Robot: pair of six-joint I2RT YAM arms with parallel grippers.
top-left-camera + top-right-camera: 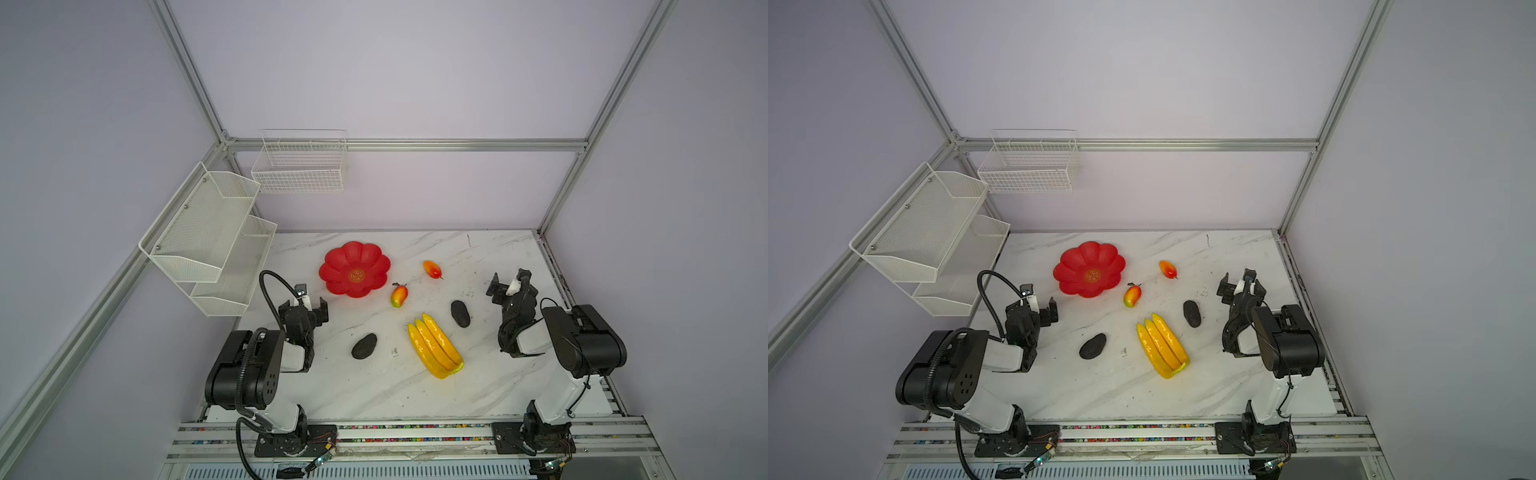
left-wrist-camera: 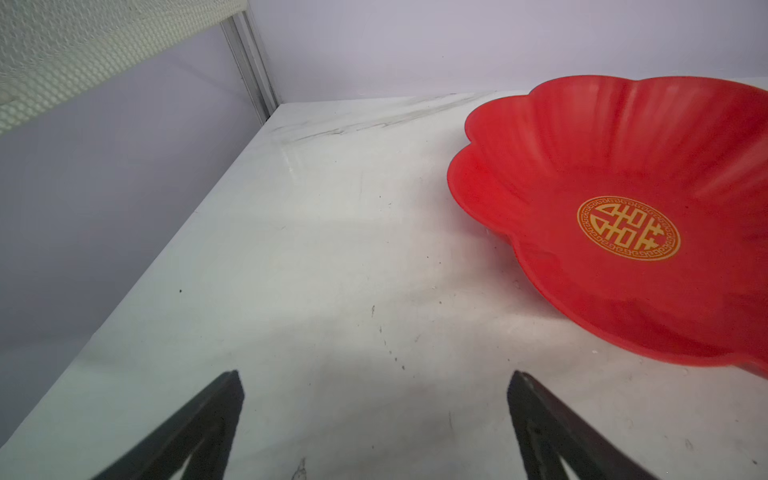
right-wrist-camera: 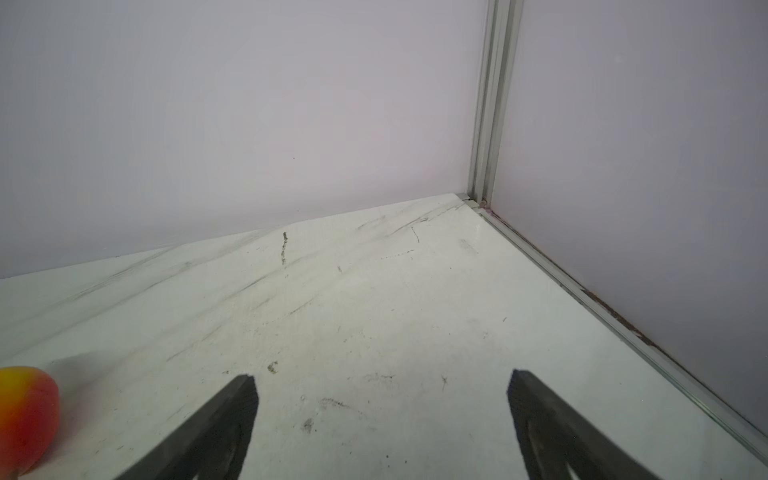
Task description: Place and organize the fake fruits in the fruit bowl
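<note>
Yellow and glossy, the bunch of 3 bananas (image 1: 435, 348) lies nearest the arms' bases, flat on the white marble tabletop (image 1: 374, 395). Its tips point toward the far wall and its joined stem end toward the near edge. To its left, well apart, the near avocado (image 1: 364, 345) rests on the marble, black and rough, touching nothing. A little farther back, just right of the banana tips, the far avocado (image 1: 460, 313) also lies alone.

The left gripper (image 1: 304, 308) hangs over the left of the table, between the near avocado and the fruit bowl (image 1: 336, 266). Its 2 fingers are spread wide, and the left wrist view shows only bare marble between them. About level with it, the near mango (image 1: 399, 295) lies just beside the bowl's rim, with a thin gap visible in both top views. The right gripper (image 1: 509, 282), at the right side, is released as well. The right wrist view shows its fingers wide apart over scuffed marble, gripping nothing.

Farther back, the bowl sits upright, left of centre. It is red, with a scalloped petal rim and a gold emblem (image 2: 628, 227) at its centre. All 5 fruits lie outside it. The far mango (image 1: 432, 269) lies to its right, apart. Beyond, white mesh shelves (image 1: 208, 232) hang on the left wall and a wire basket (image 1: 299, 166) on the back rail.
</note>
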